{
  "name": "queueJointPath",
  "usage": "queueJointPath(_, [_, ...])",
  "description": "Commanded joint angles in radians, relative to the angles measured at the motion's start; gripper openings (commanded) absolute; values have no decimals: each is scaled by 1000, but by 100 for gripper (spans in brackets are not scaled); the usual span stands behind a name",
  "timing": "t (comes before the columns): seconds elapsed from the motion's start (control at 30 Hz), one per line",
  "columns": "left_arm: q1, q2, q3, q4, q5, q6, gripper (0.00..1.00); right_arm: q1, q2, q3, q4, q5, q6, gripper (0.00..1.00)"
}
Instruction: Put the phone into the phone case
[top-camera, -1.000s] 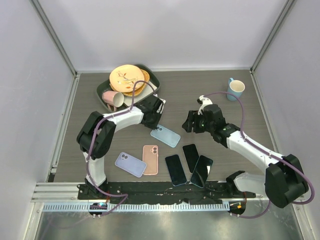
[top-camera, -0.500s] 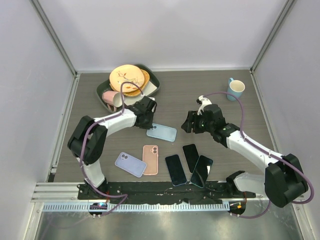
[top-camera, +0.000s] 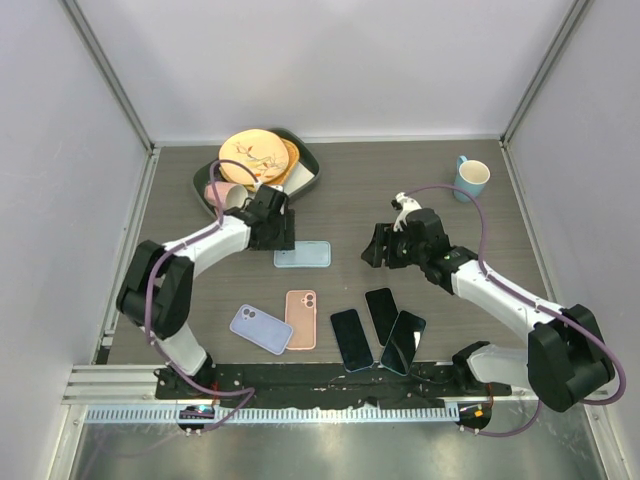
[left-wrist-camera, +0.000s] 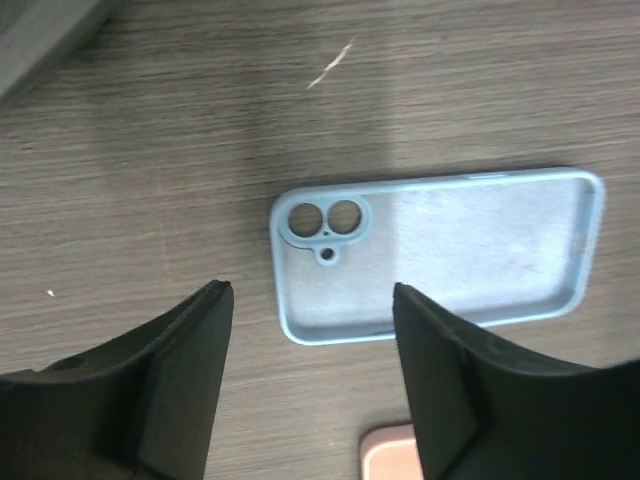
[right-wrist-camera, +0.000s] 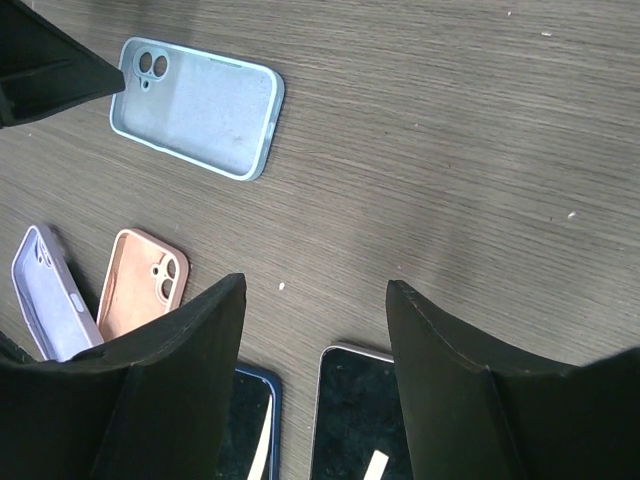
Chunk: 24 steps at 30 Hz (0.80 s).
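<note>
- Three phones lie dark side up near the front edge of the bench (top-camera: 420, 200): the left phone (top-camera: 351, 339), the middle phone (top-camera: 381, 313) and the right phone (top-camera: 403, 342), which is slanted and touches the middle one.
- Seen from above, the light blue case (top-camera: 302, 254) lies flat, well apart from the phones (further back, towards the dishes). The left hand (top-camera: 281, 236) is just beside its left end.
- The right hand (top-camera: 376, 246) hovers to the right of that case, over bare bench behind the middle phone.
- Left of the phones, a pink case (top-camera: 301, 319) and a lavender case (top-camera: 261, 329) lie side by side. A blue mug (top-camera: 470, 178) stands at the back right. A dish tray (top-camera: 308, 168) at the back left holds plates (top-camera: 250, 155) and a pink mug (top-camera: 222, 193).
- On the left wrist camera, the left hand's fingers (left-wrist-camera: 180, 380) are spread wide with nothing gripped. The light blue case lies beneath them, hollow side up and empty, camera holes at its left end. A corner of the pink case shows at the bottom edge.
- On the right wrist camera, the right hand's fingers (right-wrist-camera: 480, 380) also stand wide apart, holding nothing. The light blue case sits at the upper left, hollow side up. The lavender and pink cases lie at the left, and the tops of two phones show at the bottom edge.
</note>
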Motion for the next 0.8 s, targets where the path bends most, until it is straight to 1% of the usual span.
queueJointPath(0.0, [-15,-152,-54,90,77,32,71,-3,-31,4,-9,-17,13,64])
queueJointPath(0.03, [-17,-173,-70,111,123,32,75,-3,-39,1,-30,-17,14,64])
queueJointPath(0.13, [-20,-247,-133,188,216,18,79,-4,-73,-13,-75,-18,19,64])
queueJointPath(0.17, [-26,-262,-157,225,274,12,79,-3,-85,-19,-82,-17,22,64])
queueJointPath(0.23, [-39,-281,-177,252,327,-2,79,-3,-119,-47,-99,-38,33,64])
queueJointPath(0.33, [-90,-272,-183,268,391,-3,79,2,-165,-77,-124,-98,60,64])
queueJointPath(0.47, [-171,-221,-191,298,444,4,78,43,-230,-122,-161,-121,108,64])
queueJointPath(0.6, [-210,-171,-205,357,503,-23,78,158,-283,-169,-185,-94,183,64])
queueJointPath(0.63, [-214,-162,-216,386,528,-31,78,231,-286,-177,-181,-66,224,64])
queueJointPath(0.7, [-225,-149,-235,427,543,-66,78,299,-284,-200,-164,-52,281,63])
queueJointPath(0.73, [-231,-145,-257,473,560,-75,78,363,-281,-209,-152,-54,306,63])
queueJointPath(0.77, [-231,-138,-262,486,566,-83,78,393,-278,-217,-136,-46,358,63])
